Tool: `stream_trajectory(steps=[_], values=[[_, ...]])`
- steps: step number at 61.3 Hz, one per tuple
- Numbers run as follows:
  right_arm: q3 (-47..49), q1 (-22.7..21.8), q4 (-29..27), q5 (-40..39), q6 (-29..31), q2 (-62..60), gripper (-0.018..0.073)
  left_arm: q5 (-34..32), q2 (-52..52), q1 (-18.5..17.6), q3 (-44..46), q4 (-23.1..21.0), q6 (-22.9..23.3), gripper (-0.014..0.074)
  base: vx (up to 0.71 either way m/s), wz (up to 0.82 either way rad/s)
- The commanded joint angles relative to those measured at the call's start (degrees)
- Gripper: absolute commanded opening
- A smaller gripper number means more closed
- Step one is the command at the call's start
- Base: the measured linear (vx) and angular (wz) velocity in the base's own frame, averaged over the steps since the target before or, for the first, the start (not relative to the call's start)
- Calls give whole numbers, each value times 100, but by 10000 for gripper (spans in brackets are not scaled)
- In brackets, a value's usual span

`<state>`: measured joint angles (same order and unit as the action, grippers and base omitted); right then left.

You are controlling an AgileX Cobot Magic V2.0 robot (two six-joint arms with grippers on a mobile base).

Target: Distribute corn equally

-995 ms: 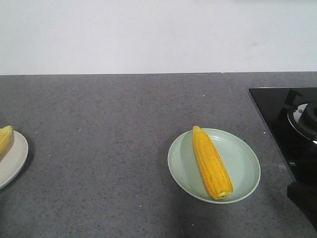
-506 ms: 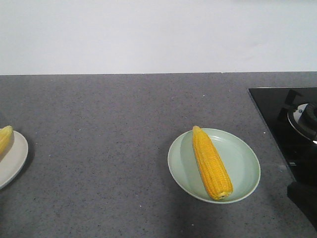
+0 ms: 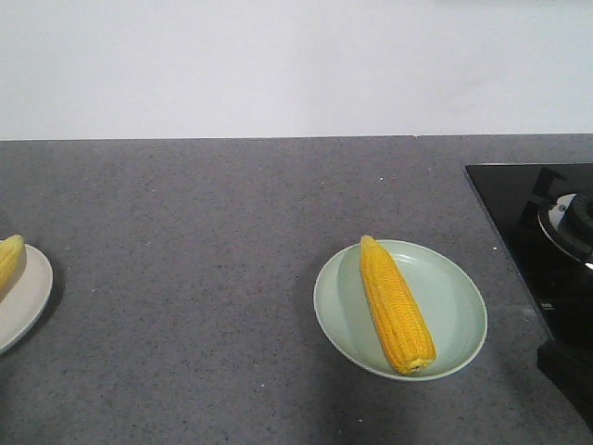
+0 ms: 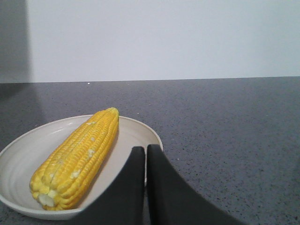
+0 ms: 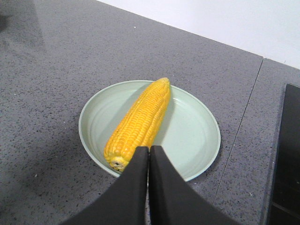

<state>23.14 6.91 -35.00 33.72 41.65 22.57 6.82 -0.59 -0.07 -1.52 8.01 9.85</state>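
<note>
One cob of corn (image 3: 396, 304) lies lengthwise on a pale green plate (image 3: 459, 301) right of centre; the right wrist view shows the same corn (image 5: 139, 122) on the green plate (image 5: 194, 136). Another cob of corn (image 3: 9, 260) shows its tip on a white plate (image 3: 26, 301) at the left edge; the left wrist view shows this corn (image 4: 77, 158) whole on the white plate (image 4: 138, 133). My left gripper (image 4: 146, 149) is shut and empty in front of the white plate. My right gripper (image 5: 149, 149) is shut and empty to the right of the green plate.
A black glass stove top (image 3: 537, 232) with a burner (image 3: 573, 221) lies at the right edge of the grey speckled counter (image 3: 204, 241). A white wall runs along the back. A dark part of the right arm (image 3: 567, 371) shows at the bottom right corner.
The dark arm part at the bottom right corner has not moved. The corn and both plates have not moved.
</note>
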Motion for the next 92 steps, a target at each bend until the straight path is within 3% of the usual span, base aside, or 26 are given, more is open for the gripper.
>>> stream_trajectory(steps=[1, 16, 25, 34, 49, 57, 92], values=[[140, -15, -123, -272, 42, 45, -4, -434, -91, -12, 22, 8, 78, -7, 0, 0], [-526, -22, 234, -1015, 14, -472, -4, -434, -91, -12, 22, 8, 78, -7, 0, 0], [-1356, -26, 249, -1808, -548, -1205, -4, -434, -91, -12, 22, 8, 78, -7, 0, 0], [-1990, -26, 884, -2399, -1679, -1923, -4, -434, -91, -12, 22, 8, 78, -7, 0, 0], [-2399, -351, 2799, -2508, -4037, -2359, -4, -434, -91, -12, 22, 8, 78, -7, 0, 0], [-2504, -618, 3240, -2643, -4892, -2359, -4, -434, -91, -12, 22, 8, 78, -7, 0, 0], [-2528, -639, 3323, -2841, -4878, -2359, -1, -434, -91, -12, 22, 8, 78, -7, 0, 0]])
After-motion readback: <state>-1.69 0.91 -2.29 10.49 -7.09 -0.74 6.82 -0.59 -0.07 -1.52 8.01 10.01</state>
